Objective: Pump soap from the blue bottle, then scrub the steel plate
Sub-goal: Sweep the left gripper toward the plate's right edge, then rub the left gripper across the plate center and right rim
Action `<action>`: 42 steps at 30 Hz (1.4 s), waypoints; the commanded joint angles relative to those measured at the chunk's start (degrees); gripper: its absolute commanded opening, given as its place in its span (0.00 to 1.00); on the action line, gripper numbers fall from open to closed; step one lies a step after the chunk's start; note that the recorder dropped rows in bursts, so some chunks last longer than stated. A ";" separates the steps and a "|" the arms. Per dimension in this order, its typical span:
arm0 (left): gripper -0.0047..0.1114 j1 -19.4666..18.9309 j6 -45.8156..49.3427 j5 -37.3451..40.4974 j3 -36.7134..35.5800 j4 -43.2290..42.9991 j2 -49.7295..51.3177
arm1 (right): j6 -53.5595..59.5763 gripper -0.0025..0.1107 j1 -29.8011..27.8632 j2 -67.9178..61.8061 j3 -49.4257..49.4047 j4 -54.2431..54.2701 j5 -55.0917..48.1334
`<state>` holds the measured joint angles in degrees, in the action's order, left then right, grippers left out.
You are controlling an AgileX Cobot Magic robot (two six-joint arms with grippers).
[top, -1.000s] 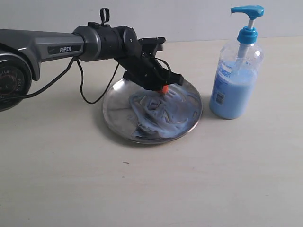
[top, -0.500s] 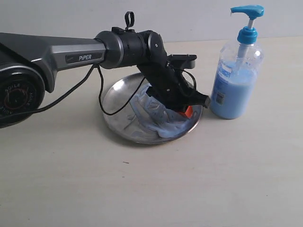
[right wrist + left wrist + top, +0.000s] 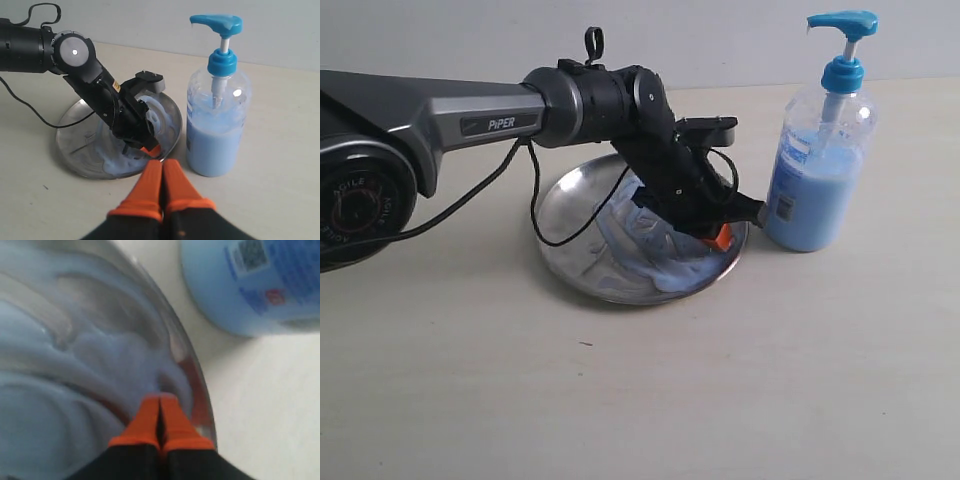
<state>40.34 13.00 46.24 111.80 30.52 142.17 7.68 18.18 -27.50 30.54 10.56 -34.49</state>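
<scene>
The round steel plate [image 3: 560, 235] lies on the table, smeared with pale blue soap [image 3: 665, 262]. My left gripper [image 3: 720, 238] is shut, its orange tips pressed into the soap at the plate's right rim; the left wrist view shows the same shut tips [image 3: 160, 402] in the soap [image 3: 75, 375] by the rim. The blue bottle [image 3: 820, 180] stands upright just right of the plate, pump head up, about half full. In the right wrist view my right gripper [image 3: 162, 167] is shut and empty, hovering in front of the plate [image 3: 75, 145] and the bottle [image 3: 217, 130].
The left arm [image 3: 470, 115] and its black cable [image 3: 535, 215] stretch in from the left across the plate's back edge. A pale wall [image 3: 720, 40] backs the beige tabletop [image 3: 620, 400]. The right arm does not show in the exterior view.
My left gripper swept across the plate from its back middle to the right rim, dragging the soap that way. Over the last half second it barely shifted. The bottle stayed put.
</scene>
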 commanded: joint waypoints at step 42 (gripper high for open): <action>0.04 -6.56 2.40 21.63 -0.58 -6.16 -2.43 | 0.15 0.02 -0.16 0.21 -0.09 -0.22 0.89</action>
<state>33.76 14.73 66.36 111.46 24.32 140.53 7.68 18.18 -27.50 30.54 10.56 -34.26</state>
